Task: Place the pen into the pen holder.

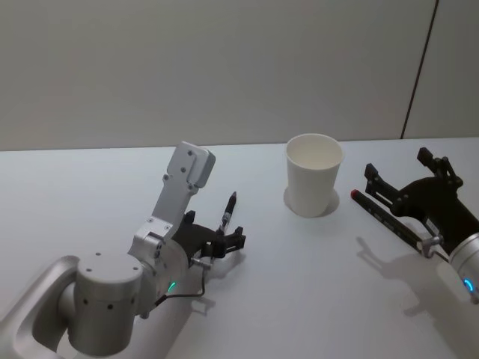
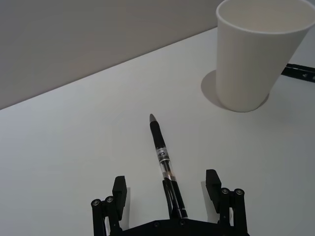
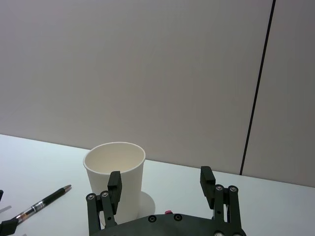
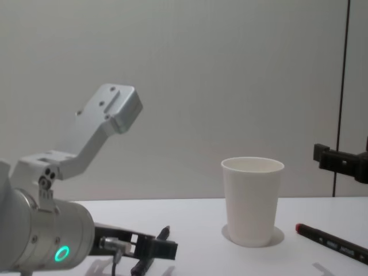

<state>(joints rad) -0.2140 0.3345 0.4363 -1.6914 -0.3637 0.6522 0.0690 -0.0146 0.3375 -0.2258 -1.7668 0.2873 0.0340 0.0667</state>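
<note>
Head view: the left gripper (image 1: 213,228) sits low over the white table (image 1: 90,194), left of centre, with its fingers spread. The pen (image 1: 229,211) lies between them, its rear end hidden under the gripper and its tip pointing away from the robot. The cup (image 1: 314,176) stands upright to the right of the pen and well apart from it. It is plain white and tapered, and what shows of the inside is bare. At the right the right gripper (image 1: 397,164) is open over a red-ended pen (image 1: 382,215), which it partly covers. That makes two pens, one cup and two grippers.

Left wrist view: neither finger touches the pen. It is slim and black, with a grey tip, a clear middle section and a small label too small to read. Its rear runs under the gripper body. The cup's rim is cut off at the picture's edge. A black strip (image 2: 298,71) shows past the cup, and I cannot tell what it is.

Right wrist view: the right gripper's fingers stand wide apart and hold nothing. One of them overlaps the cup's wall, hiding the base. The red end of the second pen peeps over the gripper body, while the first pen lies farther off on the table.

Chest view: the left arm looms large and hides most of the pen. The cup stands in the middle. The red-ended pen lies flat to its right, cut off at the edge, as is the right gripper above it.
</note>
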